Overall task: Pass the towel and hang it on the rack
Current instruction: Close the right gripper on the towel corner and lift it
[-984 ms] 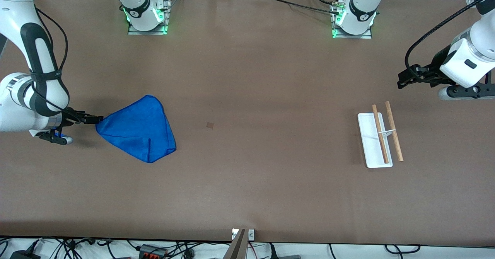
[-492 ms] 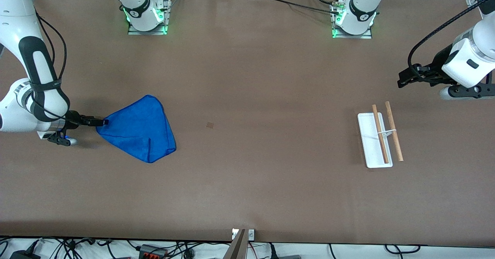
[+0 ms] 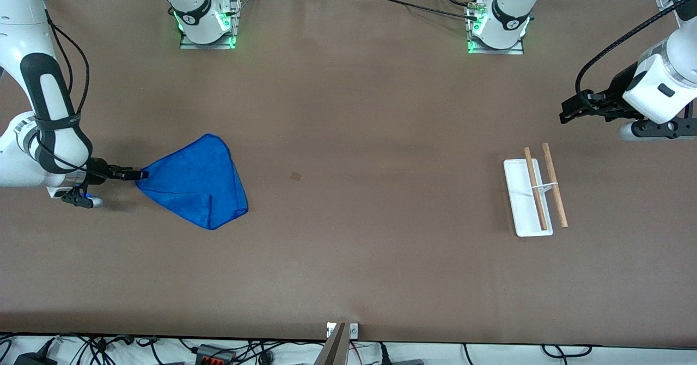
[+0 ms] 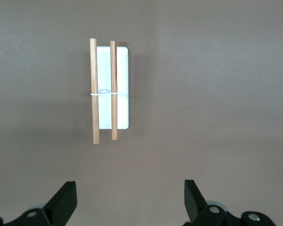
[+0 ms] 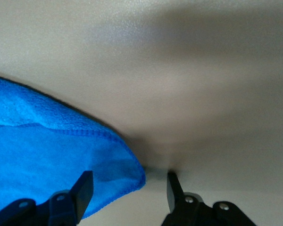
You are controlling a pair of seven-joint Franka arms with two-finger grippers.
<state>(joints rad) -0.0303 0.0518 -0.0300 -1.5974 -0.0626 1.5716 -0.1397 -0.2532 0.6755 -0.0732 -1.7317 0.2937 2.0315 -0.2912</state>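
Brown surface point(image 3: 348, 256) lies wide between one crumpled blue towel point(image 3: 196, 182) and one white two-rod rack point(image 3: 533, 196). Right claw point(image 3: 142, 175) straddles the towel's corner, fingers spread; left claw point(image 3: 566, 115) waits spread near the rack.

In the right wrist view the crumpled blue microfibre towel point(image 5: 47, 160) runs off the picture's edge, so only one hemmed corner of it shows, and the two black fingers point(image 5: 82, 188) of the right gripper point(image 5: 127, 186) are cut off low down, the body they spring from out of sight. In the left wrist view the left gripper point(image 4: 129, 197) shows only as two dark fingertips point(image 4: 66, 200) at the picture's edge. From the front camera the thin white stand of the small white rack with two light-brown wooden rods point(image 3: 536, 193) is too slight to make out in any detail, and both white arms are cropped by the frame.
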